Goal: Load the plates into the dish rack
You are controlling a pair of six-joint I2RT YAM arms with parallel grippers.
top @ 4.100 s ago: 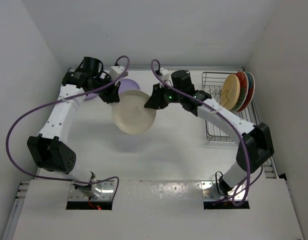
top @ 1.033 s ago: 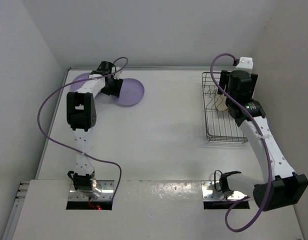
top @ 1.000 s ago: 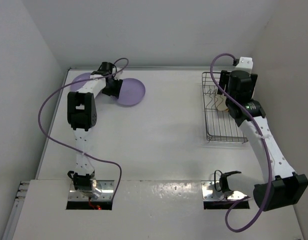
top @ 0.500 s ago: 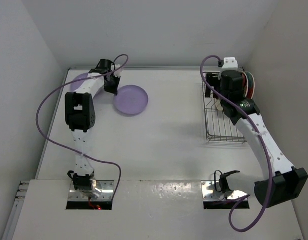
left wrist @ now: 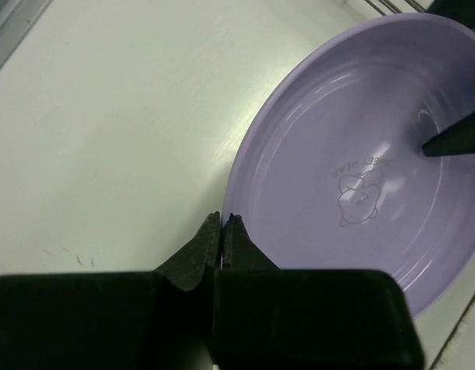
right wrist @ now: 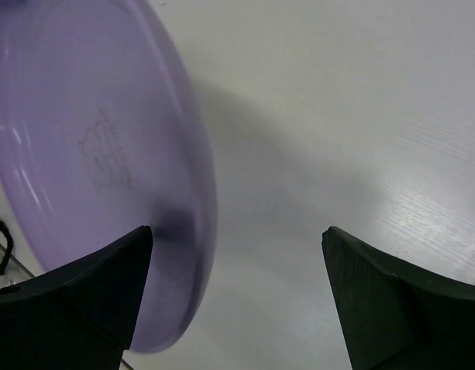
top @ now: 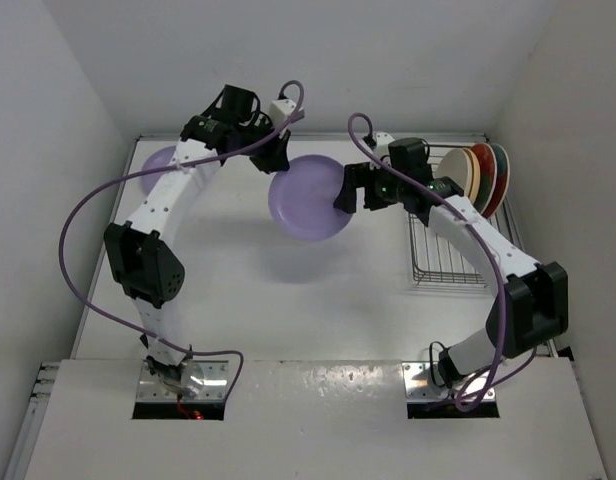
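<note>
Dish rack [top: 428,262] first: it sits at the far right of the table [top: 288,320], and four plates stand on edge at its far end. A cream-white plate is nearest the middle of the table, the yellow-orange plate and a red plate [top: 484,172] are behind it, and a second red plate [top: 501,165] with a teal rim showing is closest to the wall. The near half of the rack is bare wire. Now the lilac plate [top: 308,197]: it's up off the table between my two arms, just left of the rack, tilted with its face towards the camera above and throwing a shadow on the table below. My left gripper [left wrist: 222,220] has it, jaws pinched tight on the rim at its far-left edge, and my wrist camera looks straight across the bowl with the little bear stamp in the middle. My right gripper [right wrist: 236,231] is at the opposite edge with its jaws wide apart, straddling the rim. One dark finger [left wrist: 457,139] crosses the plate's face, and I cannot tell whether it touches. The other lilac plate [top: 151,162] lies flat in the far left corner, half hidden by my left arm. Purple cables [top: 78,215] loop off both arms.
</note>
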